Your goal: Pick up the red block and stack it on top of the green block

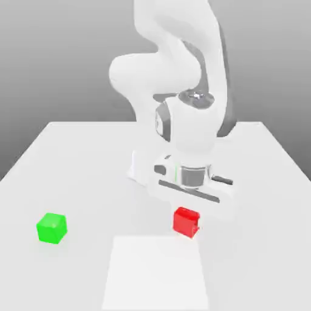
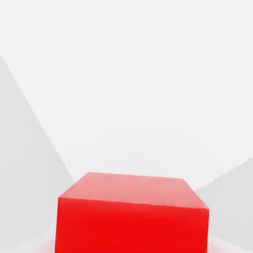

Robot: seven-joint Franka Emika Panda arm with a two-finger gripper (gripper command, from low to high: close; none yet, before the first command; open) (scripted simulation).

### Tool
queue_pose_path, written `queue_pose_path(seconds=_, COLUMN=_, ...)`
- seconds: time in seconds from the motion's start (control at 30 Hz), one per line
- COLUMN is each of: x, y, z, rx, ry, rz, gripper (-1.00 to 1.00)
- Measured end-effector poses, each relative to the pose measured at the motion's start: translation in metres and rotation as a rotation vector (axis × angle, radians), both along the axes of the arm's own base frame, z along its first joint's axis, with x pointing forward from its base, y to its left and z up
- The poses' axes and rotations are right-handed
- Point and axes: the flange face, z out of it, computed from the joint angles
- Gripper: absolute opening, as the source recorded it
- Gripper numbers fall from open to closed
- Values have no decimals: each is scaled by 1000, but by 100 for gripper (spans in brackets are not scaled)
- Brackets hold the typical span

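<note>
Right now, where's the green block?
In the exterior view, the green block sits on the table toward that view's left, with the red block off to its right.

From raised height we face the upright white robot arm (image 1: 193,127) across the pale flat table (image 1: 255,267), far enough back to take in most of both. Our hand view sits close to the smooth bright red cube (image 2: 132,225), which both views share, looking along its upper face.
</note>
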Motion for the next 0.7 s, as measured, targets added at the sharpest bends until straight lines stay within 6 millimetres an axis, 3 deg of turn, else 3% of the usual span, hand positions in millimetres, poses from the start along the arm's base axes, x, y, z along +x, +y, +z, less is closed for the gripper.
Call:
queue_pose_path(seconds=0.13, x=16, y=-45, z=12, rx=3, ry=-1, rz=3, gripper=-100)
queue_pose_path(seconds=0.37, x=28, y=-157, z=25, rx=5, ry=-3, rz=9, gripper=-100)
queue_pose_path(seconds=0.53, x=12, y=-241, z=34, rx=3, ry=-2, rz=12, gripper=-100)
queue_pose_path(seconds=0.7, x=-23, y=-318, z=41, rx=2, ry=0, rz=14, gripper=-100)
